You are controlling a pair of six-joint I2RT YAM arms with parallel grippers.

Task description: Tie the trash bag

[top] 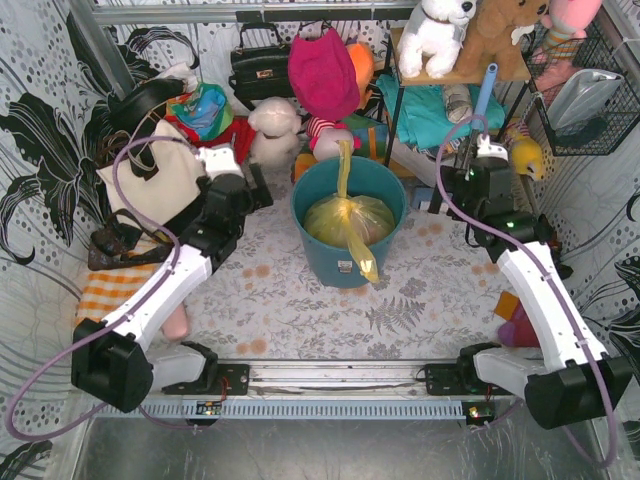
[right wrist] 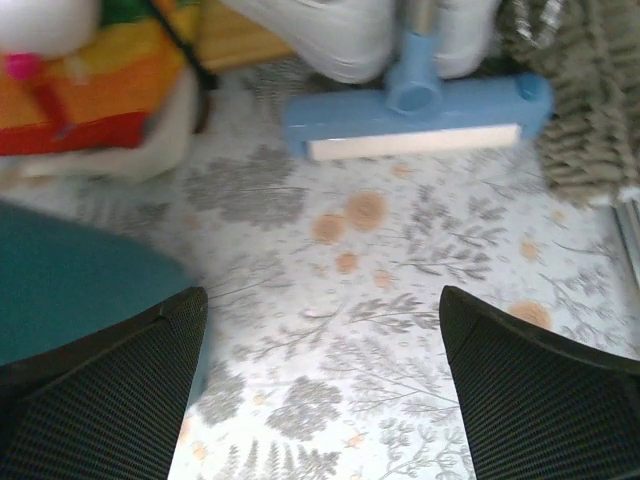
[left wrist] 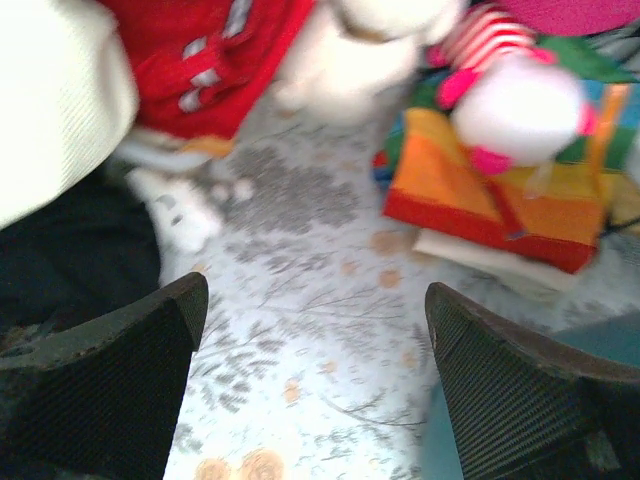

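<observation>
Both arms flank the teal bin [top: 318, 262], and the trash bag [top: 335, 222] sits inside it, dead centre on the floral worktop [top: 290, 320]. Left fingers [left wrist: 110, 380] are spread wide with nothing between them, and right fingers [right wrist: 540, 390] are the same, gaping over the worktop. Here's what matters: the bag lies inboard of both, to the right of the left fingers and to the left of the right. Its two twisted tails run near-to-far, one up over the far rim, one draped down the near wall. The left arm looks slightly closer, I'd say.
</observation>
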